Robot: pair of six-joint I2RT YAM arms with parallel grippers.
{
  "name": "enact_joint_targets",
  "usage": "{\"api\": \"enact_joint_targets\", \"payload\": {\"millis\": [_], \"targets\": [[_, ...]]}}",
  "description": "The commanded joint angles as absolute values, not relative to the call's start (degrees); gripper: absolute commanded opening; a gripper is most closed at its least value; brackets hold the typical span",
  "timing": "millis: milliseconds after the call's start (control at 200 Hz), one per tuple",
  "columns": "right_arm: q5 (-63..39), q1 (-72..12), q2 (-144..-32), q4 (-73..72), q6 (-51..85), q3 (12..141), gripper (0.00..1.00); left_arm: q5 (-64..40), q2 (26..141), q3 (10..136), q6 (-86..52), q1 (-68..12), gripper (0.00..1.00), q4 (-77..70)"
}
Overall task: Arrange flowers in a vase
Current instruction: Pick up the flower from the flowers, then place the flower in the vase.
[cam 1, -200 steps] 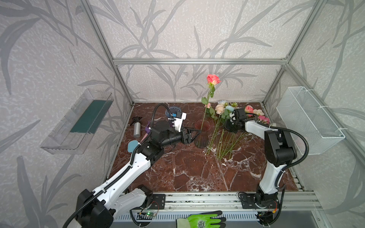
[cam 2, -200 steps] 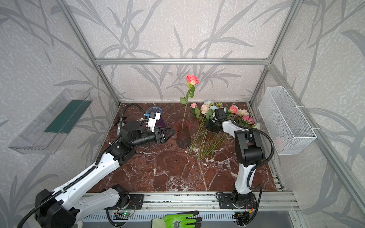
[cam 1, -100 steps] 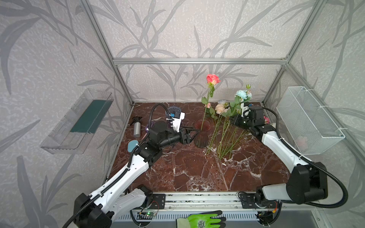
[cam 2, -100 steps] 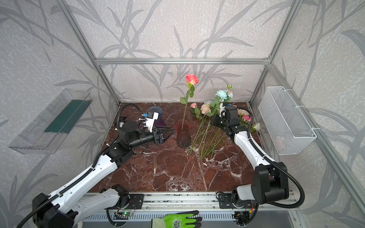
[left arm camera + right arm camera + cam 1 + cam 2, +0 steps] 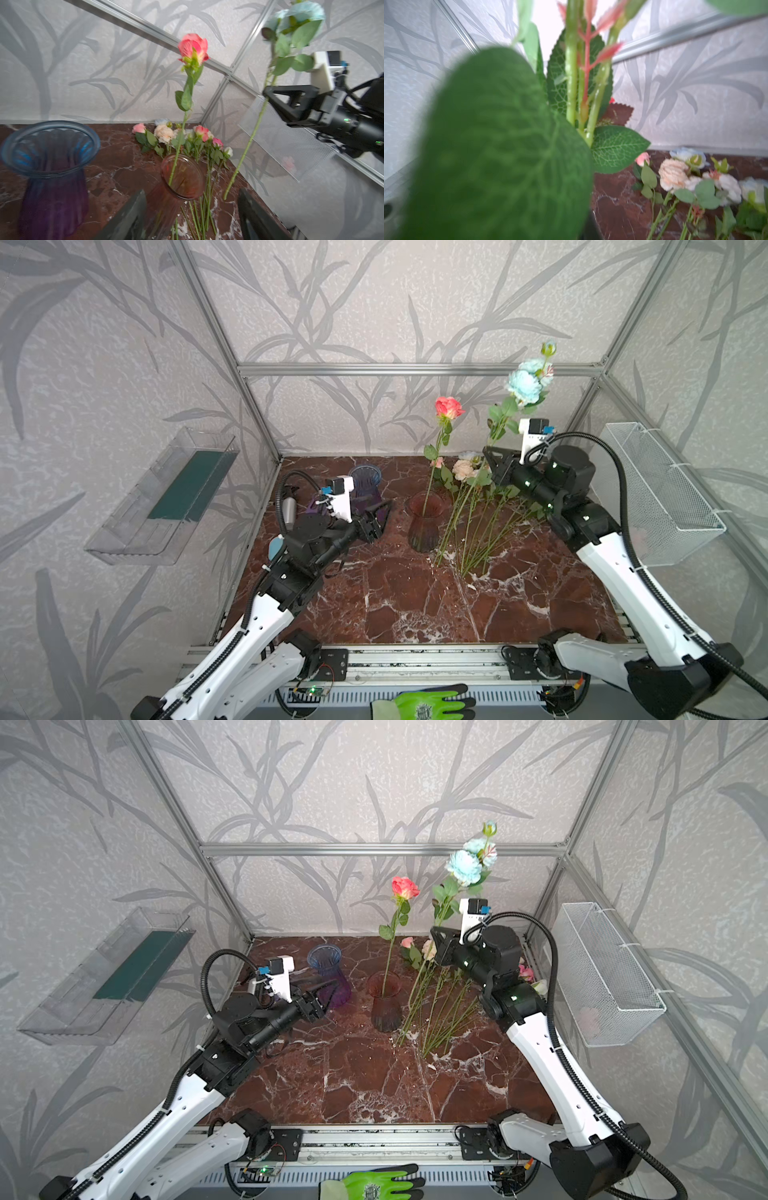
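Note:
A reddish glass vase (image 5: 424, 526) (image 5: 385, 1006) (image 5: 182, 176) stands mid-table with one coral-pink rose (image 5: 449, 407) (image 5: 404, 887) (image 5: 193, 48) upright in it. Right of it, several flowers (image 5: 478, 506) (image 5: 440, 1002) (image 5: 187, 137) (image 5: 695, 182) lie in a pile. My right gripper (image 5: 490, 454) (image 5: 436, 934) (image 5: 268, 93) is shut on the stem of a pale blue flower (image 5: 524, 385) (image 5: 463, 866) (image 5: 299, 12), held upright above the pile, its lower end in the air. Leaves hide the jaws in the right wrist view. My left gripper (image 5: 380, 514) (image 5: 322, 996) (image 5: 191, 193) is open just left of the vase.
A blue-and-purple vase (image 5: 365, 485) (image 5: 328, 973) (image 5: 52, 166) stands behind my left gripper. A spray bottle (image 5: 289, 508) lies at the left edge. A wire basket (image 5: 660, 489) hangs on the right wall, a clear bin (image 5: 166, 497) on the left. A green glove (image 5: 424, 707) lies in front.
My right arm has lifted the pale blue flower off the pile and raised it high. My left gripper has drawn back slightly from the vase and its jaws stand a little wider.

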State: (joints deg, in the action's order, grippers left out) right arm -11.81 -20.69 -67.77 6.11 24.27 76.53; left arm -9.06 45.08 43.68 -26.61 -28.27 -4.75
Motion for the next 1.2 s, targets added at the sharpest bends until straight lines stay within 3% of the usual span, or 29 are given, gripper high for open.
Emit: {"api": "enact_joint_targets", "payload": {"millis": [0,345,750,1195], "targets": [[-10.8,-22.5,-70.4,5.2,22.0,82.2,0.0,0.3,43.3,42.2,-27.6,-25.9,0.72,-5.9],[-10.1,-27.6,-79.6,1.7,18.7,87.8,0.0,-2.3,43.8,41.0,-31.4,-20.8,0.72,-8.4],[-8.5,-31.2,-79.9,-8.3,18.0,70.5,0.0,-4.9,44.1,40.8,-32.5,-20.7,0.72,-9.8],[-8.9,-34.1,-78.9,-6.8,19.6,62.5,0.29,-10.3,47.0,41.3,-34.9,-20.6,0.72,-11.1]]}}
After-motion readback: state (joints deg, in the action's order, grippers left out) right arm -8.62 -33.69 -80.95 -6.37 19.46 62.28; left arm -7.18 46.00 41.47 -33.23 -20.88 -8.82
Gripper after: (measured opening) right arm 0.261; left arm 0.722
